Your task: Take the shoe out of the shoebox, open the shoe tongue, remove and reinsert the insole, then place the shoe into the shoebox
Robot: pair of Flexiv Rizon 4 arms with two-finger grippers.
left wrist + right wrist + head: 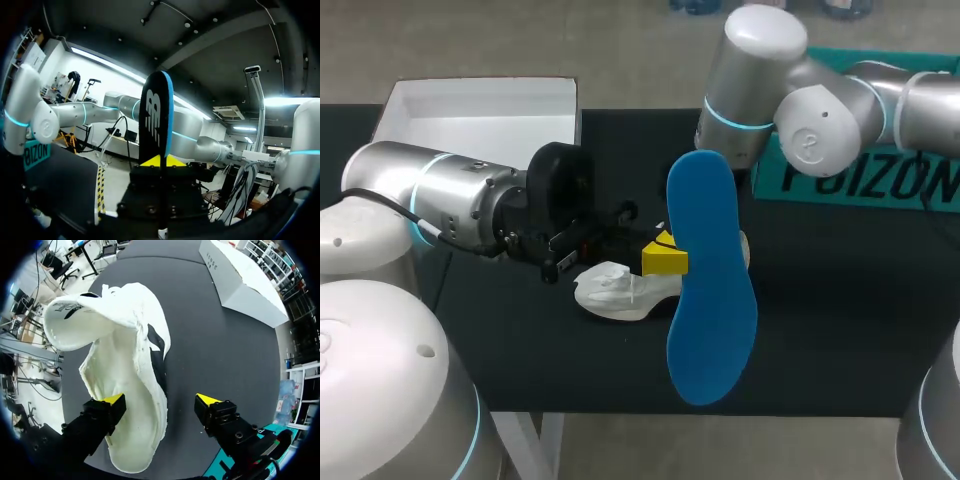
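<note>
Left jaws pinch blue insole [710, 300] upright, right jaws spread over white shoe [132, 340] on tabletop [215, 340]; best steady the shoe first, then feed insole in toe-first.

Desk [520, 350]: black matte top spanning the head view from side to side, straight front edge, a pale leg [542, 445] showing under the front left. Teal box [860, 180] with dark lettering lies on the far right part of the desk, its right end out of view. In the right wrist view one teal corner shows at the desk's edge.
</note>
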